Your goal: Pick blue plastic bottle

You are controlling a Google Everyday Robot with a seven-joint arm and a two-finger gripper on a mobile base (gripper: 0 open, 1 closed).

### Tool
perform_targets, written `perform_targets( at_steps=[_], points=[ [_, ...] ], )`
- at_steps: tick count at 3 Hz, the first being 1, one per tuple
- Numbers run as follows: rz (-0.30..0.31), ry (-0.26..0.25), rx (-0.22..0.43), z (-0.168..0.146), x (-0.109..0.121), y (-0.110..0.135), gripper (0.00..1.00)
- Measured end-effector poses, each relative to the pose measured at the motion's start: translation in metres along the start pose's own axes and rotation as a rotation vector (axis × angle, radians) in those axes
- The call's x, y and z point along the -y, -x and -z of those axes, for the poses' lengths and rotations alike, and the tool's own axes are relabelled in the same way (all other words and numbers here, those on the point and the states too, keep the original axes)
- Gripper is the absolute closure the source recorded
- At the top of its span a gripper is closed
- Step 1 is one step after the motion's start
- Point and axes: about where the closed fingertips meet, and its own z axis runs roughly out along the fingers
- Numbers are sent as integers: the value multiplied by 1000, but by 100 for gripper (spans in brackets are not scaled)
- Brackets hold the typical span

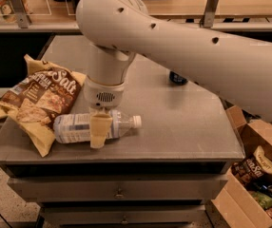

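The blue plastic bottle (pixel 74 127) is clear with a pale blue-and-white label and a white cap (pixel 137 121). It lies on its side near the front of the grey table (pixel 183 122), cap pointing right. My gripper (pixel 100 127) hangs from the big white arm and is down at the bottle's middle. Its near yellowish part covers the bottle's front and its far side is hidden behind the bottle. The bottle rests on the table.
A brown and yellow chip bag (pixel 36 99) lies against the bottle's left end. A dark blue can (pixel 178 78) stands at the back, partly behind the arm. A cardboard box of snacks (pixel 255 170) sits on the floor at the right. Drawers are below the table's front edge.
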Motion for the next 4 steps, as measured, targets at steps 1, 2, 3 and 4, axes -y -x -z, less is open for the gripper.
perform_targets(
  at_steps=[1, 2, 3, 4],
  points=[
    [-7, 36, -22, 24, -1, -4, 63],
    [-40, 41, -8, 47, -1, -17, 86],
    [-55, -26, 77, 75, -10, -25, 100],
    [-68, -165, 213, 114, -8, -29, 100]
  ],
)
